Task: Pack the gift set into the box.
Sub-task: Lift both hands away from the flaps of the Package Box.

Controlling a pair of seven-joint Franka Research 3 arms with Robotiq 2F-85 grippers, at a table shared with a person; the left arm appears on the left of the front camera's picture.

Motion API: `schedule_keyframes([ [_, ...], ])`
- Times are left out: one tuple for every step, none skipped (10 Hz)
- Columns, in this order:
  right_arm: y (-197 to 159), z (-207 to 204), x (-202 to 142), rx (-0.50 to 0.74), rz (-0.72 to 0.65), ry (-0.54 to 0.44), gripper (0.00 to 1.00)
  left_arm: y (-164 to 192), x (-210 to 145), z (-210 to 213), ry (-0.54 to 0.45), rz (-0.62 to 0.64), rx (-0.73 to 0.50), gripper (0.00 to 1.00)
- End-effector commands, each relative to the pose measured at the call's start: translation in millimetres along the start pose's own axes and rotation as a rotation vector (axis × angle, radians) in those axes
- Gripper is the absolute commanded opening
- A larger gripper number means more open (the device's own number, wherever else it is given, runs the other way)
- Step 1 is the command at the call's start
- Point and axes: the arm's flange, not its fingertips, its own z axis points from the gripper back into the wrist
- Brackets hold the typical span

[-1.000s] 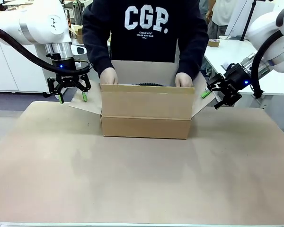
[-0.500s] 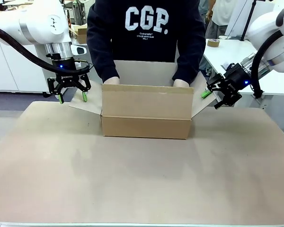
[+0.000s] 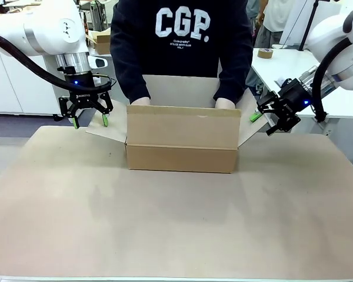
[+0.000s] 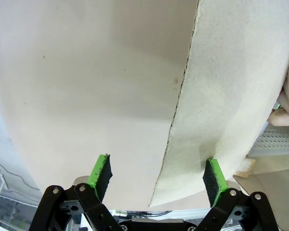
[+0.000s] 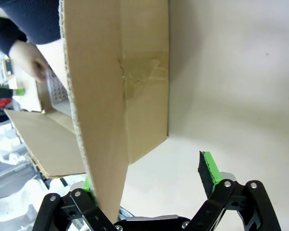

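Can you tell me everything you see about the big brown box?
The box is plain brown corrugated cardboard, standing open-topped on the table. Its near flap stands up; its side flaps spread outward. Brown tape patches one end. The person's hands reach inside from the far side. The robot's open left hand and right hand sit at the side flaps' edges; contact is unclear.

The box (image 3: 182, 138) keeps its inside hidden behind the near wall, and most of the person's hands (image 3: 140, 101) too. Right wrist view: the side flap (image 5: 94, 144) covers one pad of the right pincer (image 5: 147, 175).
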Motion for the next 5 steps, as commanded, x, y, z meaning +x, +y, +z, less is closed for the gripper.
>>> schedule_keyframes([
  [5.3, 2.5, 3.0, -0.027, -0.017, -0.008, 1.0, 1.5, -1.4, 2.7, -0.002, 0.016, 0.018, 1.0],
  [5.3, 2.5, 3.0, -0.027, -0.017, -0.008, 1.0, 1.5, -1.4, 2.7, -0.002, 0.016, 0.018, 1.0],
  [5.3, 2.5, 3.0, -0.027, -0.017, -0.008, 1.0, 1.5, -1.4, 2.7, -0.002, 0.016, 0.018, 1.0],
  [5.3, 2.5, 3.0, -0.027, -0.017, -0.008, 1.0, 1.5, -1.4, 2.7, -0.002, 0.016, 0.018, 1.0],
  [5.3, 2.5, 3.0, -0.027, -0.017, -0.008, 1.0, 1.5, -1.4, 2.7, -0.002, 0.016, 0.018, 1.0],
])
